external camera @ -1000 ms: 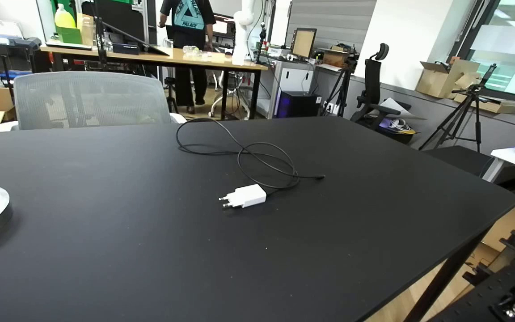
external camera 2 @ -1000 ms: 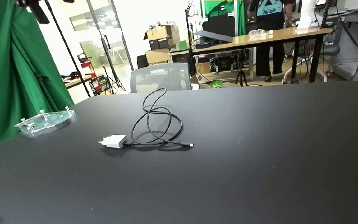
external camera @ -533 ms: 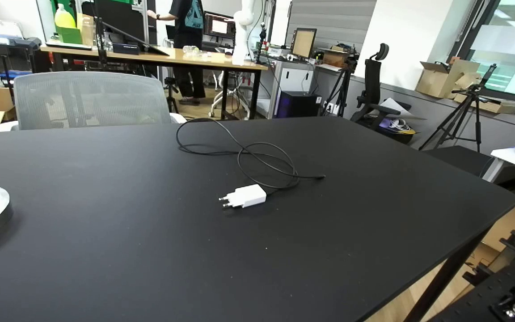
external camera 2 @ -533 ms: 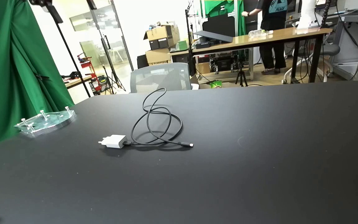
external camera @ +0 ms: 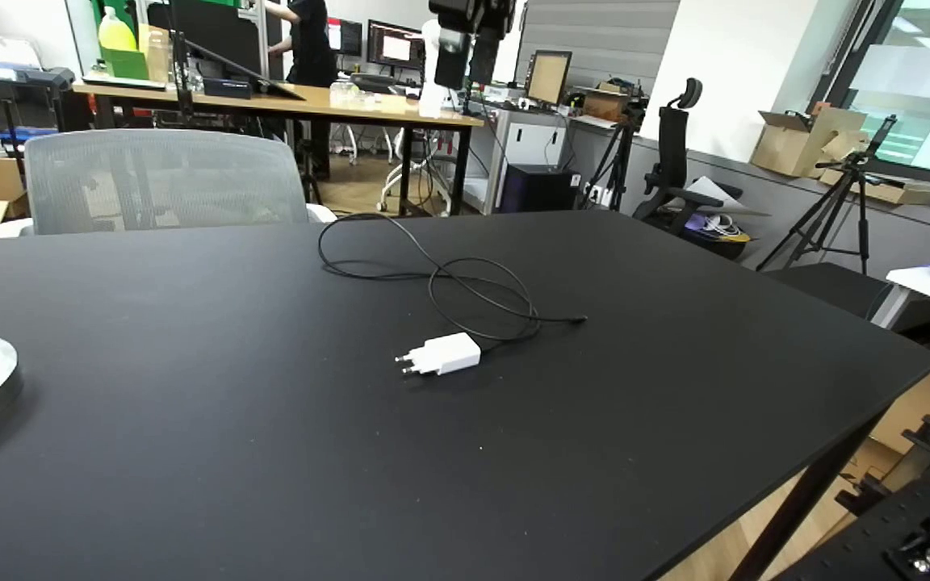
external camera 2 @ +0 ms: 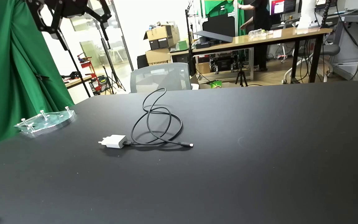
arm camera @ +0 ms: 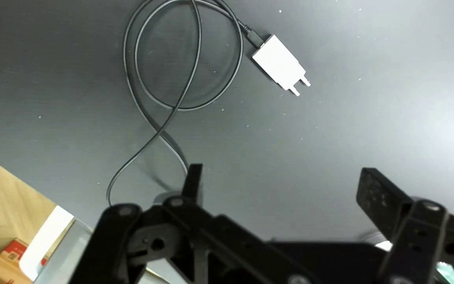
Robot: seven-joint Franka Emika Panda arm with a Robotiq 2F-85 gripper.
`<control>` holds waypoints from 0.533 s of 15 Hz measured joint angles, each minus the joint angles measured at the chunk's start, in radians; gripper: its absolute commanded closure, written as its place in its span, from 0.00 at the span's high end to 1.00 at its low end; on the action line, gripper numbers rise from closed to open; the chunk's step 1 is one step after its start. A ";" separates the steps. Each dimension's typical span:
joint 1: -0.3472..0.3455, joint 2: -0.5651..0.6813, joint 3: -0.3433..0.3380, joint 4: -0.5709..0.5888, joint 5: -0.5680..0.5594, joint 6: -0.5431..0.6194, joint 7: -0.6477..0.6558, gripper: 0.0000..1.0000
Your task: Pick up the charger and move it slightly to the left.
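In the wrist view the gripper (arm camera: 282, 179) stood nearest, jaws spread wide. Beyond it, toward one o'clock from centre, the charger (arm camera: 278, 64) lay, well apart, on the black table (arm camera: 309, 138). Its black cable (arm camera: 175, 109) lay looped toward eleven. Farther off, in an exterior view, a grey chair (external camera: 182, 181) stood at the charger's ten o'clock.

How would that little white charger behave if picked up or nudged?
The charger looks boxy and hard-cased, so it would probably keep its shape. Its flat sides suggest sliding rather than rolling. The attached thin cable, lying in loose loops, is likely floppy and may drag behind.
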 measured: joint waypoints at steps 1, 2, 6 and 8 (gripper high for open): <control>0.003 0.000 -0.001 -0.003 0.001 0.001 -0.008 1.00; 0.005 -0.001 -0.001 -0.003 0.001 0.001 -0.011 1.00; 0.018 0.014 -0.002 -0.006 0.011 -0.014 -0.146 1.00; 0.024 0.034 -0.004 -0.012 0.017 -0.020 -0.266 1.00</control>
